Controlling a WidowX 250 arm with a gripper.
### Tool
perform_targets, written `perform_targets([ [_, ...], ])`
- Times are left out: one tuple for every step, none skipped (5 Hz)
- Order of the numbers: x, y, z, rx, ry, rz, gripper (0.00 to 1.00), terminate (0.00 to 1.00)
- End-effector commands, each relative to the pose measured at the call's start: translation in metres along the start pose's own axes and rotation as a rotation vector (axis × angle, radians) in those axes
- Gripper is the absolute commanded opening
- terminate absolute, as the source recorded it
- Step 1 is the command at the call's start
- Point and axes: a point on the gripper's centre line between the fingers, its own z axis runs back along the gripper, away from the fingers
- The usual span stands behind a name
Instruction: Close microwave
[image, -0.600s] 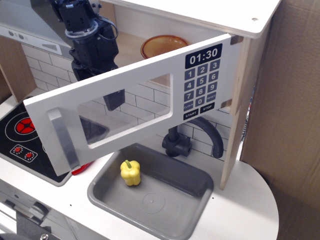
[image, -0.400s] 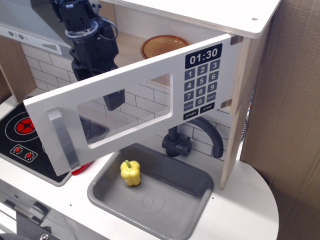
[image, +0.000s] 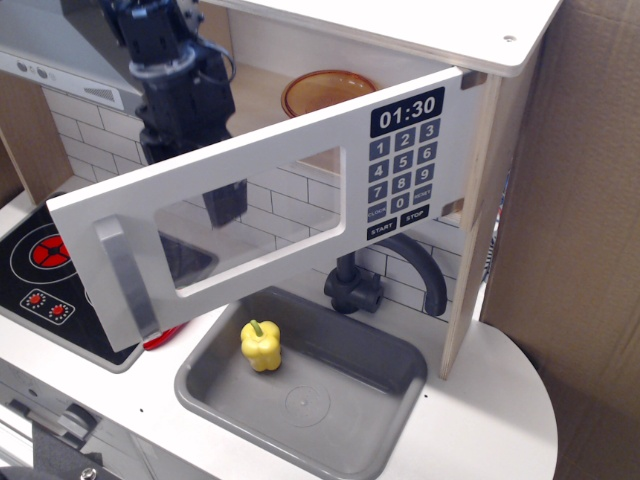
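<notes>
Across the middle of the view, from nine o'clock to two o'clock: microwave (image: 300, 190), toy, wooden; white door swung wide open on its right-hand hinge, clear window at centre, grey bar handle (image: 125, 280) at the free left end, black keypad reading 01:30 at the hinged end. Cavity exposed at twelve o'clock, holding one orange plate (image: 328, 91) on its floor. Behind the door, at eleven o'clock: robot arm, black, reaching down between cavity and door; fingers (image: 224, 203) seen only as one dark shape through the window, so whether they are parted or clenched cannot be told, and nothing appears to be held. Arm stands on the inner side of the door, which suits pulling or drawing away but not pushing shut; judged likely that it must clear this gap and come round to the outer face or handle before the door can swing home. Task judged not yet begun, door at full swing. Below, at six o'clock: grey sink (image: 390, 420) set in the tabletop (image: 500, 410), with one yellow toy pepper (image: 260, 345) lying in it. Black faucet (image: 395, 275) at four o'clock, under the door's hinged end. Stovetop (image: 40, 275) with red burner at nine o'clock.
</notes>
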Motion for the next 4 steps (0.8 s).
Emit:
perform_targets([
  [0.013,-0.006,0.089,0.158,-0.021,0.02,1.0,0.0],
  [0.013,-0.022,0.129,0.219,0.01,0.06,1.0,0.0],
  [0.004,-0.055,0.14,0.172,0.055,0.197,1.0,0.0],
  [-0.003,-0.084,0.127,0.122,0.067,0.279,1.0,0.0],
])
